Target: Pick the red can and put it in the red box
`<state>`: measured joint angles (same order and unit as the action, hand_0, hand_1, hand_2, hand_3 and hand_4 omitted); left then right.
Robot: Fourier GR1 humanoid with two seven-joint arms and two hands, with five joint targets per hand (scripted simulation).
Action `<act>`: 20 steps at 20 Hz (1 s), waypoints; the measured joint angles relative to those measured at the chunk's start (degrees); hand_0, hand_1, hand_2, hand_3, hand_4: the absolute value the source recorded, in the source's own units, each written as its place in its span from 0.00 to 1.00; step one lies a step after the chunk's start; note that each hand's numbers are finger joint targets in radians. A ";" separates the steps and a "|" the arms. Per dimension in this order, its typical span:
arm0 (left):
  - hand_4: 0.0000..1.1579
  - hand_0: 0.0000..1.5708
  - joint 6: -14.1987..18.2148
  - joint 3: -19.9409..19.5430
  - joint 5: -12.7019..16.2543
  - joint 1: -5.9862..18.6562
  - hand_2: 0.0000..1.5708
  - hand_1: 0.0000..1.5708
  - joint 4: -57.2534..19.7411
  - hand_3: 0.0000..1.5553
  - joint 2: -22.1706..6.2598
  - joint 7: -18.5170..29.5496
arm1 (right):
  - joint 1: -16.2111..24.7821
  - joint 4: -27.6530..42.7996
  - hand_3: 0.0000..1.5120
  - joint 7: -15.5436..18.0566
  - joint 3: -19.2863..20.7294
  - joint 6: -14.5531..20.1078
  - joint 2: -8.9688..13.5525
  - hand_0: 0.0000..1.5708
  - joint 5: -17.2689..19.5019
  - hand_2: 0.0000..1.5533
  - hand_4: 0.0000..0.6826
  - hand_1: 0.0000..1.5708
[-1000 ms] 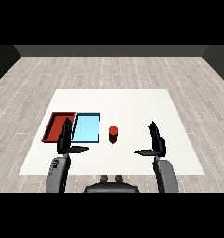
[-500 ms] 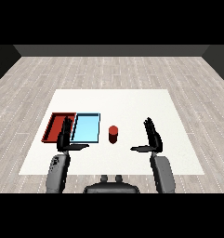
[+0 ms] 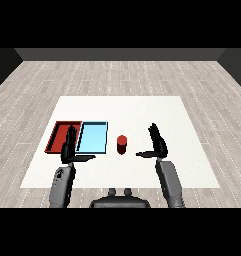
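Note:
A small red can [image 3: 122, 145] stands upright on the white table, just right of the light blue tray [image 3: 93, 137]. The red tray [image 3: 58, 136] lies to the left of the blue one. My right hand [image 3: 158, 145] is open, fingers straight and thumb pointing left, a short way to the right of the can and not touching it. My left hand [image 3: 70, 149] is open too, raised in front of the seam between the two trays, hiding part of their near edges.
The white table [image 3: 157, 115] stretches wide behind and to the right of the can. A wooden floor surrounds it.
My right hand has moved left, closer to the red can. The left hand, the can and both trays have stayed in place.

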<state>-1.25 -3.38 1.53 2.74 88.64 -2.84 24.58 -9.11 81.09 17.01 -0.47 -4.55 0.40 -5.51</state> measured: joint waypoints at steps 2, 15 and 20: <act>0.00 0.00 -0.55 -0.39 0.71 -0.32 0.00 0.00 1.02 0.00 -0.44 -0.64 | -0.08 -0.85 0.00 0.31 -0.94 0.31 -0.15 0.00 -0.74 0.00 0.00 0.00; 0.00 0.00 -1.59 -1.02 1.97 -0.53 0.00 0.00 2.05 0.00 -0.92 -1.54 | -6.93 -15.72 0.00 8.63 -9.15 7.36 -0.38 0.00 -6.84 0.00 0.00 0.00; 0.00 0.00 -1.53 -0.30 2.25 -0.69 0.00 0.00 3.47 0.00 -0.33 -3.15 | -8.75 -20.27 0.00 11.95 -13.28 9.34 -0.39 0.00 -10.76 0.00 0.00 0.00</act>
<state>-2.78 -3.68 3.78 2.05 92.11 -3.17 21.43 -17.86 60.82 28.96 -13.75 4.79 0.00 -16.26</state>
